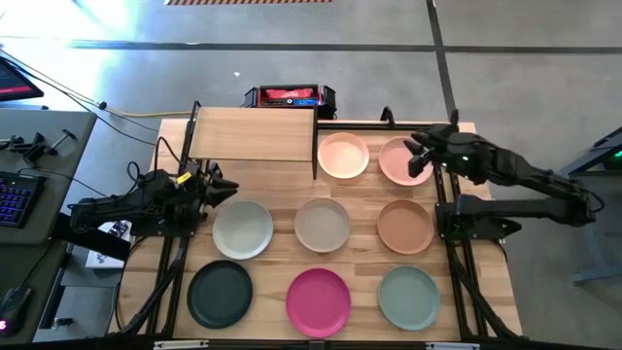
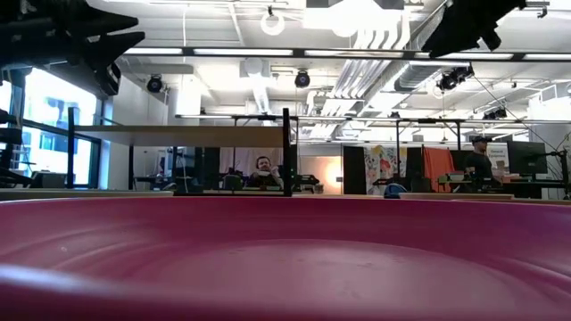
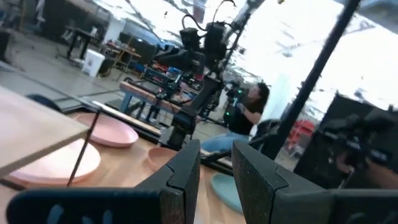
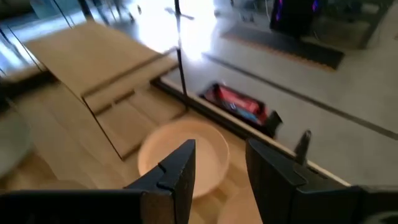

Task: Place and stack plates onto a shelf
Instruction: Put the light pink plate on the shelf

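Eight plates lie flat on the wooden tabletop in the high view. The far row has peach (image 1: 343, 156) and pink (image 1: 397, 167). The middle row has off-white (image 1: 242, 229), beige (image 1: 322, 225) and terracotta (image 1: 404, 226). The near row has dark green (image 1: 220, 294), magenta (image 1: 318, 301) and sage green (image 1: 409, 297). The shelf (image 1: 253, 134) stands at the far left on black posts, with nothing on its panel. My left gripper (image 1: 222, 188) hovers open between the shelf and the off-white plate. My right gripper (image 1: 418, 154) hovers open over the pink plate. Its wrist view shows the peach plate (image 4: 186, 152) ahead of it.
A red and black box (image 1: 289, 96) sits just beyond the table's far edge, behind the shelf. The magenta plate's rim (image 2: 285, 259) fills the foreground of the low view. People sit at desks in the room beyond. A keyboard and cables lie left of the table.
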### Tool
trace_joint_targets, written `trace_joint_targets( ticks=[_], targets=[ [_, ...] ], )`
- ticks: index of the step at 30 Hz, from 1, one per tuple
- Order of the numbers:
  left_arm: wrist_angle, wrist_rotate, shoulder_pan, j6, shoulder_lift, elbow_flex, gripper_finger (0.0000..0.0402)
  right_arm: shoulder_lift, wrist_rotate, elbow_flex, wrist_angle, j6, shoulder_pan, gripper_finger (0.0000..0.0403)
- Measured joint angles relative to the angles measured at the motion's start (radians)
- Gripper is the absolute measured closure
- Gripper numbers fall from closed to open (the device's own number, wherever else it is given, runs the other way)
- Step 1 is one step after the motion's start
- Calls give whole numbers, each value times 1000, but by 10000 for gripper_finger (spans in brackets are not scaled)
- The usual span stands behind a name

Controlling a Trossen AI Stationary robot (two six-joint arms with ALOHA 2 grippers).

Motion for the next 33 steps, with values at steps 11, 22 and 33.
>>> trace_joint_targets(
  ticks=[11, 22, 33],
  targets=[
    [64, -159, 1, -27, 0, 0, 319, 212, -36, 164, -66, -65, 0, 274],
    [386, -343, 2, 87, 0, 0, 319, 295, -107, 219, -43, -224, -1, 274],
    [487, -343, 2, 122, 14, 0, 318, 300, -84, 220, -43, -166, -1, 252]
  ],
)
